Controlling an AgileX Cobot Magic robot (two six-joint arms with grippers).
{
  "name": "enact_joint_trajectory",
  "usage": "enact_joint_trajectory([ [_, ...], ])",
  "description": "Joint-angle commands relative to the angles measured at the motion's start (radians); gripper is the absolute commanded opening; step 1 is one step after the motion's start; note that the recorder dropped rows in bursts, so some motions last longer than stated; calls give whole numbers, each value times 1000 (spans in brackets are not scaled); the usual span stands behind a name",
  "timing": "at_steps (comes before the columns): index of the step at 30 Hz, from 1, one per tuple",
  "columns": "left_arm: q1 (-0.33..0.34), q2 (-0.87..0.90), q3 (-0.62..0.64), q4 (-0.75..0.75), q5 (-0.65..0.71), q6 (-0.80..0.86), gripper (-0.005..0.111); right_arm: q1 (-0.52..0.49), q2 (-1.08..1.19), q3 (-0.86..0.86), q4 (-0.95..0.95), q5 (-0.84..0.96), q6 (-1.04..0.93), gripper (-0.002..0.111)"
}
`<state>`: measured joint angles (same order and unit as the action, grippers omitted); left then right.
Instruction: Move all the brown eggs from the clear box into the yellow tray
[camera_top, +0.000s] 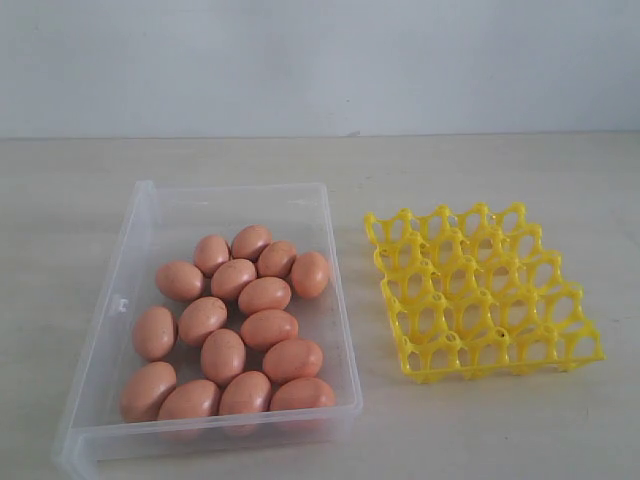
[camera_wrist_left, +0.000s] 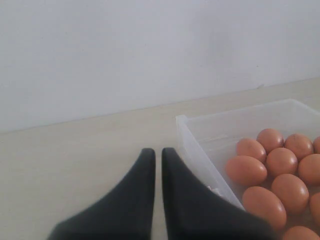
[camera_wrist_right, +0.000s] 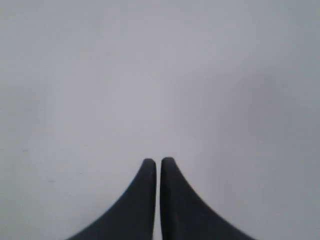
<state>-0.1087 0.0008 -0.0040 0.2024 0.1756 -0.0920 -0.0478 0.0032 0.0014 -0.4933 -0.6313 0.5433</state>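
Exterior view shows us the brown eggs (camera_top: 264, 295), sixteen by our count, all lying on their sides in the clear box (camera_top: 240, 208), packed close and touching one another across its middle and near end, while the far end of the box floor is bare. The box sits on the left of the pale table (camera_top: 500, 430), its long side running away from the camera. Just beside it on the right, apart from its wall, lies the yellow tray (camera_top: 480, 290), flat on the table with every cup empty. Behind both rises a plain pale wall (camera_top: 320, 60). In the left wrist view we see the left gripper (camera_wrist_left: 158, 152) clenched on nothing, its two dark fingers side by side with only a thin slit between them, hanging over bare table near a corner of the box (camera_wrist_left: 200, 145), with several eggs (camera_wrist_left: 246, 170) visible inside. In the right wrist view the right gripper (camera_wrist_right: 158, 162) is likewise clenched and empty, against a plain pale surface that we cannot identify.
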Motion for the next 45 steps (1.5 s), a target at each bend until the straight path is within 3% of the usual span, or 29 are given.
enact_joint_trajectory([
  [1, -6, -1, 4, -2, -3, -5, 4, -2, -2, -1, -321, -296, -31, 0],
  [5, -6, -1, 4, -2, -3, -5, 4, -2, 31, -1, -250, -224, -69, 0],
  [12, -6, -1, 4, -2, -3, -5, 4, -2, 210, -79, -361, -286, 9, 0],
  [17, -6, -1, 4, -2, -3, -5, 4, -2, 387, -164, -355, -212, 95, 0],
  [23, -6, -1, 4, -2, -3, -5, 4, -2, 676, -337, -682, -199, 440, 0],
  [26, -6, -1, 4, -2, -3, -5, 4, -2, 770, -353, -571, -578, 545, 0],
  [29, -6, -1, 4, -2, -3, -5, 4, -2, 774, -355, -233, -590, 501, 0],
  [32, -6, -1, 4, -2, -3, -5, 4, -2, 777, -355, -211, -590, 498, 0],
  [36, -6, -1, 4, -2, -3, -5, 4, -2, 777, -362, -274, -590, 443, 0],
  [42, -6, -1, 4, -2, -3, -5, 4, 12, 777, -494, -760, -497, 426, 0],
  [45, -6, -1, 4, -2, -3, -5, 4, 75, 777, -518, -797, -457, 398, 0],
])
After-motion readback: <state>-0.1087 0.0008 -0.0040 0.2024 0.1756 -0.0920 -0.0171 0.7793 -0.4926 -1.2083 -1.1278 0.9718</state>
